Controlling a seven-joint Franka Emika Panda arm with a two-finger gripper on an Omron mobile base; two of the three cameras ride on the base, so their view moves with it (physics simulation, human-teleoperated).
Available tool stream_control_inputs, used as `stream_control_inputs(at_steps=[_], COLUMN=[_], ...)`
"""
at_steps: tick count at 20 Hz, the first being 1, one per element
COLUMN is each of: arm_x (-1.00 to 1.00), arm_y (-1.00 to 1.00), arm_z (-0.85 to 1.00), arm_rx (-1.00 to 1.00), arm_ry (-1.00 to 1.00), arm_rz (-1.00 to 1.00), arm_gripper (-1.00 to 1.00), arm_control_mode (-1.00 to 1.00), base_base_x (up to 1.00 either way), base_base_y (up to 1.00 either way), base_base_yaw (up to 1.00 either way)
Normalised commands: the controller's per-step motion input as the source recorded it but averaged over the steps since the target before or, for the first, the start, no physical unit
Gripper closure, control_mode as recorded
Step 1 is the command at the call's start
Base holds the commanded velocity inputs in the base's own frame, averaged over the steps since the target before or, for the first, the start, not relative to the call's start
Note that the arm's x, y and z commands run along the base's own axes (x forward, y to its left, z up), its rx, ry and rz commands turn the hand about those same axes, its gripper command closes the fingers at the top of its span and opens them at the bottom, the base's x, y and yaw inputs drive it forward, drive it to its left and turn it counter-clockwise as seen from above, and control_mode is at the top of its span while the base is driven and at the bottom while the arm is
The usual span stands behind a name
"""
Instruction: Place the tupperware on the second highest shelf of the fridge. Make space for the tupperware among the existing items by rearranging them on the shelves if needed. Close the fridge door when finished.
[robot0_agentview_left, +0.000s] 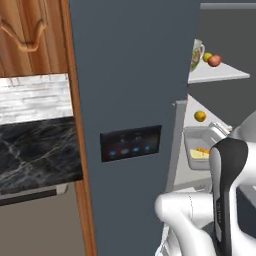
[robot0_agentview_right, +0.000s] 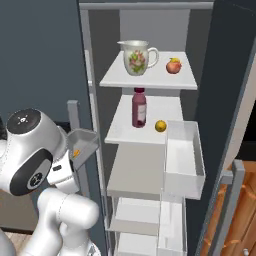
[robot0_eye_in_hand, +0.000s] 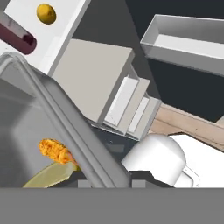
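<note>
Claw (robot0_agentview_right: 75, 150) is gripping the tupperware (robot0_agentview_right: 82, 143) tight - the bottle shelf (robot0_agentview_right: 147, 134) is sitting ahead and slightly up.

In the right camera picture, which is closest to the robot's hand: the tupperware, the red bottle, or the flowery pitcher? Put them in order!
Counting from the gripper:
1. The tupperware, held right in the gripper, outside the fridge on the left.
2. The dark red bottle, on the second highest shelf.
3. The floral pitcher, up on the top shelf.

no readable text, labels or numbers anywhere
</note>
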Motion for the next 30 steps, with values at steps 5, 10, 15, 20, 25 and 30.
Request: stream_control_inputs(at_steps=[5, 10, 15, 20, 25, 30], arm_x=[0.0, 0.0, 0.0, 0.07, 0.41, 0.61], arm_y=[0.0, 0.0, 0.0, -0.08, -0.51, -0.56], arm_z=[0.0, 0.0, 0.0, 0.0, -0.17, -0.1], arm_rx=[0.0, 0.0, 0.0, 0.0, -0.06, 0.0], arm_ry=[0.0, 0.0, 0.0, 0.0, 0.0, 0.01], arm_rz=[0.0, 0.0, 0.0, 0.0, -0.02, -0.01], arm_gripper=[1.0, 1.0, 1.0, 1.0, 1.0, 1.0], arm_control_mode=[1.0, 1.0, 1.0, -1.0, -1.0, -1.0], base_base_x=[0.3, 0.37, 0.44, 0.34, 0.0, 0.0], base_base_y=[-0.29, -0.44, -0.4, -0.37, 0.0, 0.0], base_base_yaw=[-0.01, 0.0, 0.0, -0.01, 0.0, 0.0])
